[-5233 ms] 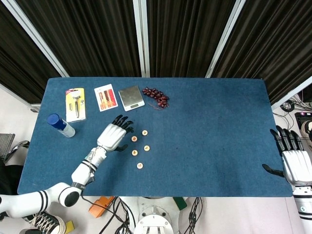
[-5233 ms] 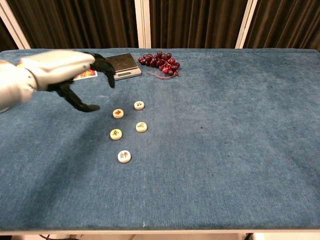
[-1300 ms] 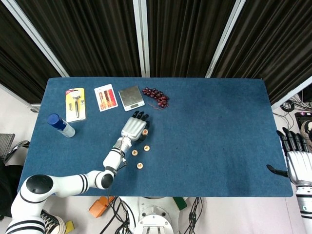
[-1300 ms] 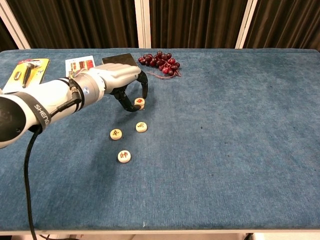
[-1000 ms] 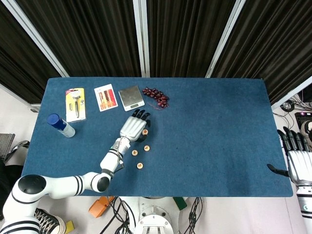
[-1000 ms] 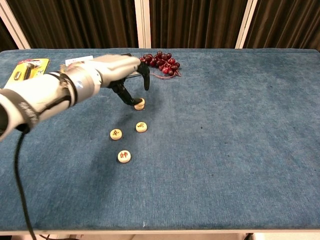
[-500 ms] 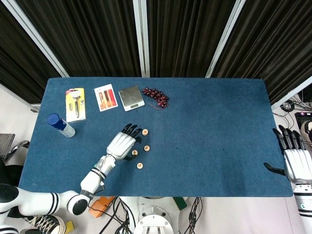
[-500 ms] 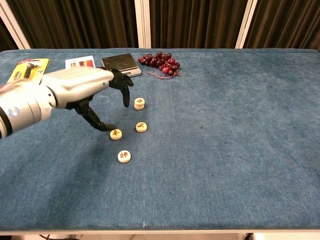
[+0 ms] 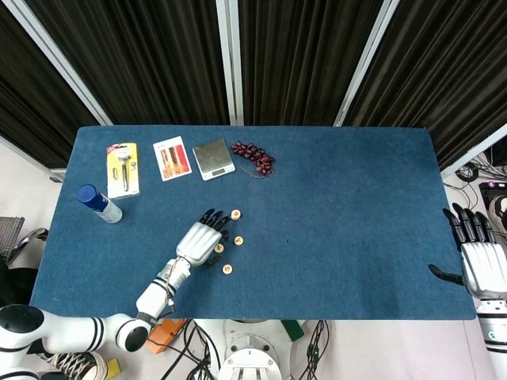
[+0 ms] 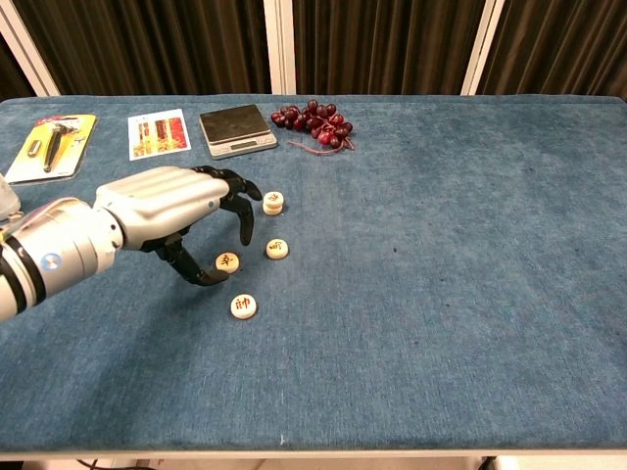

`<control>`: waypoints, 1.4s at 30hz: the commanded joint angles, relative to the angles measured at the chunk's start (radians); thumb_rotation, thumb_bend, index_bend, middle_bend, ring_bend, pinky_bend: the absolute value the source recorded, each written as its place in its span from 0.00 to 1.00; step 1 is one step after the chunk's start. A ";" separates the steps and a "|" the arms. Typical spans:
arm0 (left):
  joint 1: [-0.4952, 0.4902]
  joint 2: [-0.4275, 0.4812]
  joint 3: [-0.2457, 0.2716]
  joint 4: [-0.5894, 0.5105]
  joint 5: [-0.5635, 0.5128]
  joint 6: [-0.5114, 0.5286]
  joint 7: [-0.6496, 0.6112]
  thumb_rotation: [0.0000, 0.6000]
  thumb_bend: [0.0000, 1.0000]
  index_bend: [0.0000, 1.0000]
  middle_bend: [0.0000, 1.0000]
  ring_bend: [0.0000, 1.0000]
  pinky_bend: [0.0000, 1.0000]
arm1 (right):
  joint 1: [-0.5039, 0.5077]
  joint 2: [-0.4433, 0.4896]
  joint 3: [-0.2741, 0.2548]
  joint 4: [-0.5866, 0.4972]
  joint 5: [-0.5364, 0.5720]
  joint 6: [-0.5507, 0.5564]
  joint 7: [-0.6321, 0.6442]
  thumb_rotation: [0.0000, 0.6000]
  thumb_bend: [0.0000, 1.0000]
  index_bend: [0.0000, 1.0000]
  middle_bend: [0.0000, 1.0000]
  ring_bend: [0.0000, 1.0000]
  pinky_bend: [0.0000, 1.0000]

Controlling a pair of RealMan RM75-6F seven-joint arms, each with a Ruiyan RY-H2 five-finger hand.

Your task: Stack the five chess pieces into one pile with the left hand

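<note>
Blue-felt worktop (image 10: 441, 294): left hand (image 10: 171, 211), fingers spread and empty, brackets the middle chess piece (image 10: 227, 261); pinch its rim squarely, then carry toward the two-piece stack (image 10: 273, 203) at 1 o'clock.

You're working in a robot lab or data-collection bay, not a home. Black pleated curtains (image 9: 158, 55) hung between pale metal posts (image 9: 228, 59) close off the whole top of the head view. The table (image 9: 356, 206) filling the middle wears a blue felt-like cover. At the bottom centre, loose cables (image 9: 198, 348) trail round the robot's base on a bare pale floor. At upper left lie assorted props: a small digital scale (image 9: 213, 158), a carded tool pack (image 9: 122, 169) and a spray can (image 9: 99, 203).
</note>
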 commanded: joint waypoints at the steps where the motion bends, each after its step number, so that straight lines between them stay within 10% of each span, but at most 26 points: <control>1: 0.005 -0.006 -0.001 0.010 0.000 -0.007 -0.003 1.00 0.30 0.42 0.09 0.00 0.00 | -0.001 0.000 -0.001 0.000 0.001 0.000 0.000 1.00 0.06 0.00 0.02 0.00 0.05; 22: 0.028 -0.018 -0.034 0.054 0.022 -0.030 -0.049 1.00 0.39 0.50 0.09 0.00 0.00 | -0.006 -0.003 -0.006 0.002 -0.003 0.005 0.005 1.00 0.06 0.00 0.02 0.00 0.05; 42: -0.170 -0.075 -0.271 0.161 -0.251 -0.137 0.087 1.00 0.37 0.50 0.09 0.00 0.00 | -0.017 -0.002 -0.008 0.002 -0.006 0.023 0.012 1.00 0.06 0.00 0.02 0.00 0.05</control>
